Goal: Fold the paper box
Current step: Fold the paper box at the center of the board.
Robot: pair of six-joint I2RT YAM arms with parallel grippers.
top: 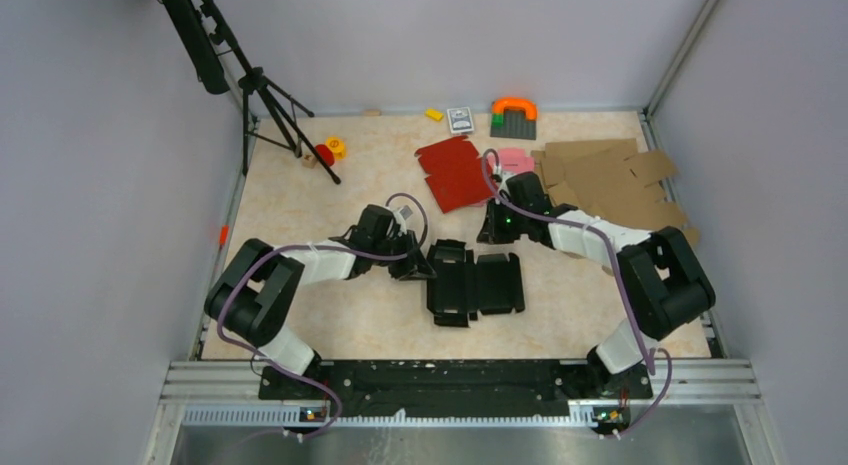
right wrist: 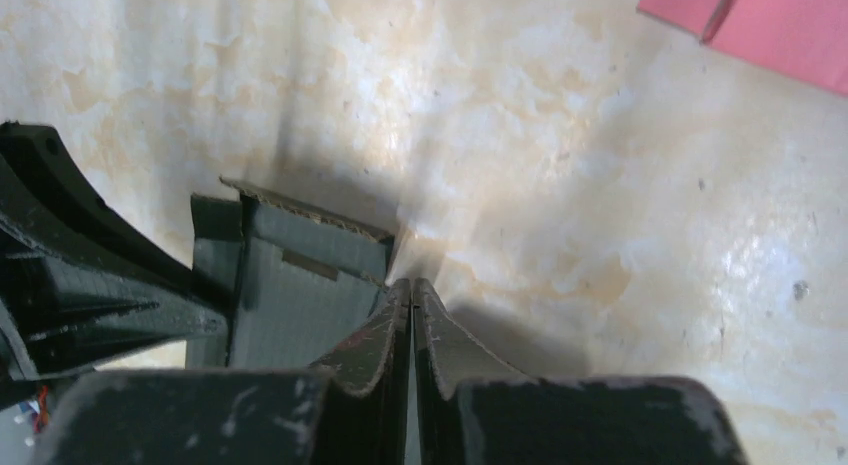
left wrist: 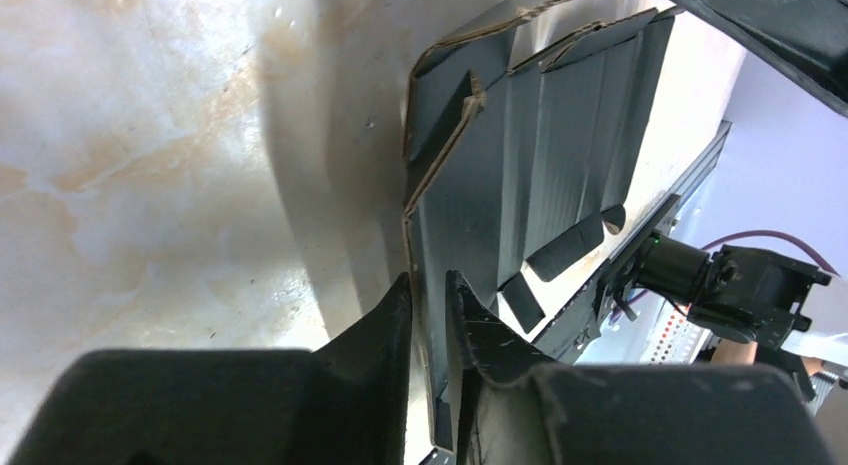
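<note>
The black paper box point(top: 480, 285) lies mostly flat in the middle of the table, its flaps partly raised. My left gripper point(top: 412, 268) is at its left edge. In the left wrist view the fingers point(left wrist: 400, 320) are shut on the edge of the paper box point(left wrist: 540, 135), with thin card between them, and the left gripper point(left wrist: 430, 305) tilts that side up. My right gripper point(top: 493, 235) is at the far edge of the box. In the right wrist view the right gripper point(right wrist: 411, 285) is pinched shut at the corner of a raised flap of the paper box point(right wrist: 300, 295).
A red blank point(top: 455, 172), a pink blank point(top: 515, 161) and a pile of brown cardboard point(top: 610, 180) lie beyond the box. Small toys point(top: 513, 113) sit at the back edge. A tripod point(top: 265, 95) stands at the back left.
</note>
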